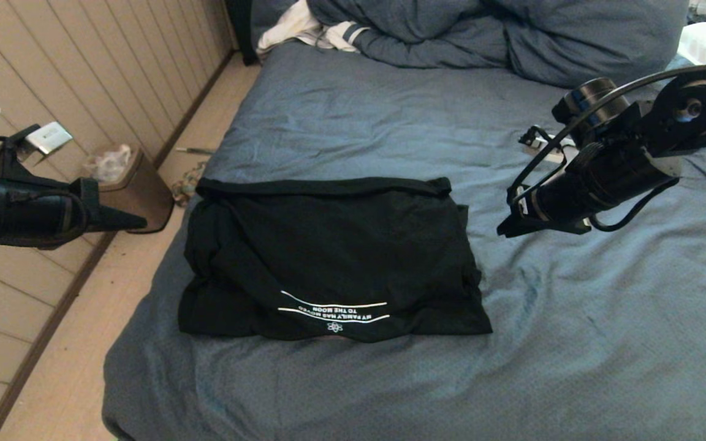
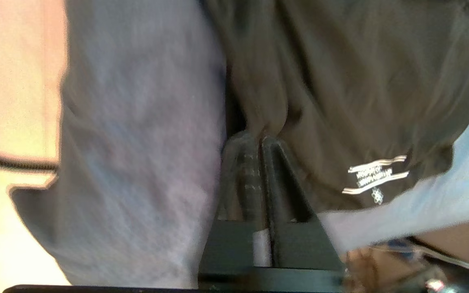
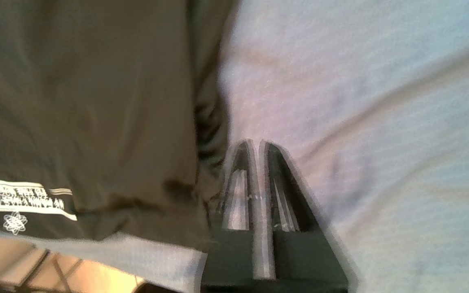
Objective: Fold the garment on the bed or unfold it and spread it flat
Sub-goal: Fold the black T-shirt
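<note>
The garment (image 1: 328,251) is a black T-shirt folded into a rough rectangle on the near middle of the bed (image 1: 573,343). Its white lettering (image 1: 333,312) shows along the near edge. My left gripper (image 1: 141,223) hangs shut in the air left of the shirt, over the bed's edge and floor, holding nothing. My right gripper (image 1: 503,231) hovers shut just right of the shirt, also holding nothing. The left wrist view shows the left gripper (image 2: 260,138) with the garment (image 2: 340,81) and sheet (image 2: 136,142) beyond it. In the right wrist view, the right gripper (image 3: 256,141) is above the sheet (image 3: 360,101), beside the garment (image 3: 75,101).
A bulky blue duvet (image 1: 512,37) and white striped clothing (image 1: 304,27) are piled at the head of the bed. A small bin (image 1: 132,190) stands on the floor strip (image 1: 83,343) between bed and panelled wall. Bare sheet surrounds the shirt.
</note>
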Robot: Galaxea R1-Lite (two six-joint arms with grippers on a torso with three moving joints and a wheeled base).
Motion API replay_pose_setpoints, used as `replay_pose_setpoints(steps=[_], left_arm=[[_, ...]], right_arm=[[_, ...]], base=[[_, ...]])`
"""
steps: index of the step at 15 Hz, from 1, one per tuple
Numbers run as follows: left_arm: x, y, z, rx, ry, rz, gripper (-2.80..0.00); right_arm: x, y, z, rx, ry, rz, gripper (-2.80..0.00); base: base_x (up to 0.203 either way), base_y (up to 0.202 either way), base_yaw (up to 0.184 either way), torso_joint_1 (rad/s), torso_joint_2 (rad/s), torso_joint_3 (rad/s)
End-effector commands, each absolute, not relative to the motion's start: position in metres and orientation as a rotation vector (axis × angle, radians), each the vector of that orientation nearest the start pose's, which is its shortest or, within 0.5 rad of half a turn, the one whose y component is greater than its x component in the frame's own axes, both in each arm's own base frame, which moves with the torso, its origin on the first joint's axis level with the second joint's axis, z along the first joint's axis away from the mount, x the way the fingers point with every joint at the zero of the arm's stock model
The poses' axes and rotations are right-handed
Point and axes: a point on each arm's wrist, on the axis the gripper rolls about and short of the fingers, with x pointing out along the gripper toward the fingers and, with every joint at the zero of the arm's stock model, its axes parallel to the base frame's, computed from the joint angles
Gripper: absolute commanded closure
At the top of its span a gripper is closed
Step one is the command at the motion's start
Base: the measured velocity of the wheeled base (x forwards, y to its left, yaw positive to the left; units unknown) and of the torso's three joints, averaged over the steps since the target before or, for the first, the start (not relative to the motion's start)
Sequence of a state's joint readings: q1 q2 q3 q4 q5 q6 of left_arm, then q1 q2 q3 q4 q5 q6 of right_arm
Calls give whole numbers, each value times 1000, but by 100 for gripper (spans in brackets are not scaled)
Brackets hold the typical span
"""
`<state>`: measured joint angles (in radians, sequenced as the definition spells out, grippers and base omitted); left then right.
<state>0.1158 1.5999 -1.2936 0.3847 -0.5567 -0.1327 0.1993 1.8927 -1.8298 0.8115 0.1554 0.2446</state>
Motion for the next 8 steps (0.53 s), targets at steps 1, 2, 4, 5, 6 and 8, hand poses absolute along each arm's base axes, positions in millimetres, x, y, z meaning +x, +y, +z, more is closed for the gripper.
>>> replay_pose_setpoints(steps=[1,2,4,5,6,8], left_arm=[[280,11,238,-361,757,-406,-280],[285,9,234,-348,768,-425,-280],[293,-3,226,-318,794,-472,-280],[294,-7,224,-319,803,-486,-280],[297,-8,222,-322,800,-495,-280],[300,-9,218,-316,770,-505,-280]], right_arm=[[325,82,266,196,942,251,-280],[325,86,266,192,945,264,-280],[322,100,262,167,963,302,-280],[322,104,261,165,968,309,-280],[323,108,258,160,980,317,-280],[328,118,247,147,1012,329,-280]], base=[[0,0,0,0,0,0],[0,0,0,0,0,0],[0,0,0,0,0,0],[0,0,0,0,0,0],[0,0,0,0,0,0],[0,0,0,0,0,0]])
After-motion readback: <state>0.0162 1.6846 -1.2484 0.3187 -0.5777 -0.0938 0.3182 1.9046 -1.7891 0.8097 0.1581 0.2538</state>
